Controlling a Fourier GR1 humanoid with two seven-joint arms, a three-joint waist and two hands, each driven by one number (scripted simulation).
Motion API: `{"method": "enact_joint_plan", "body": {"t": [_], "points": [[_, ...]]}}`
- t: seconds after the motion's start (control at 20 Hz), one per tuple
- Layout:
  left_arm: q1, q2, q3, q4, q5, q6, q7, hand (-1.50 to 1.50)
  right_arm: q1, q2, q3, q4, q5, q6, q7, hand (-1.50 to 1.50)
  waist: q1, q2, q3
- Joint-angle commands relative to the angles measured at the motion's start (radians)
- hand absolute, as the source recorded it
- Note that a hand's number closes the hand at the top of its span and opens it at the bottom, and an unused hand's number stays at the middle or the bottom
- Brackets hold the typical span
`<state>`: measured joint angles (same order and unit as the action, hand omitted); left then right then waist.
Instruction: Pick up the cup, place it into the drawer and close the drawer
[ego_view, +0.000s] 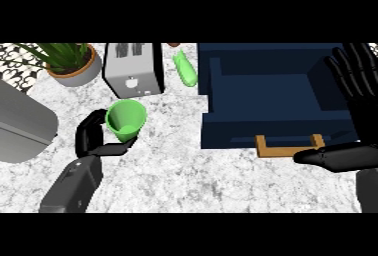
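Your left robot hand (94, 136) has its fingers and thumb curled round the green cup (126, 119), which sits tilted over the marbled worktop (192, 175), in front of the toaster (133, 69). To its right, the dark blue drawer (273, 95) stands open, its wooden handle (289, 146) facing you. Your right robot hand (354, 85) shows at the view's right edge, fingers straight and pointing up, holding nothing, with its thumb just beside the handle. A potted plant (71, 62) stands left of the toaster.
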<state>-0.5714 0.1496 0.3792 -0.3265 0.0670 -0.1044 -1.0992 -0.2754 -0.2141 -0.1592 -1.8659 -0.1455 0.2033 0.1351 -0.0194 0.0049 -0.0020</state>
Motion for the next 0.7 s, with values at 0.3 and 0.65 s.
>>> {"method": "enact_joint_plan", "body": {"t": [0.3, 0.65], "points": [[-0.176, -0.074, -0.113, -0.240, -0.020, -0.035, 0.171, 1.50, 0.017, 0.023, 0.016, 0.010, 0.057, -0.037, -0.017, -1.50, 0.031, -0.013, 0.003], [-0.288, -0.148, -0.223, -0.481, 0.004, 0.043, 0.476, 1.50, -0.028, -0.017, -0.024, 0.034, 0.029, -0.022, 0.003, -1.50, 0.038, -0.016, 0.003]]}}
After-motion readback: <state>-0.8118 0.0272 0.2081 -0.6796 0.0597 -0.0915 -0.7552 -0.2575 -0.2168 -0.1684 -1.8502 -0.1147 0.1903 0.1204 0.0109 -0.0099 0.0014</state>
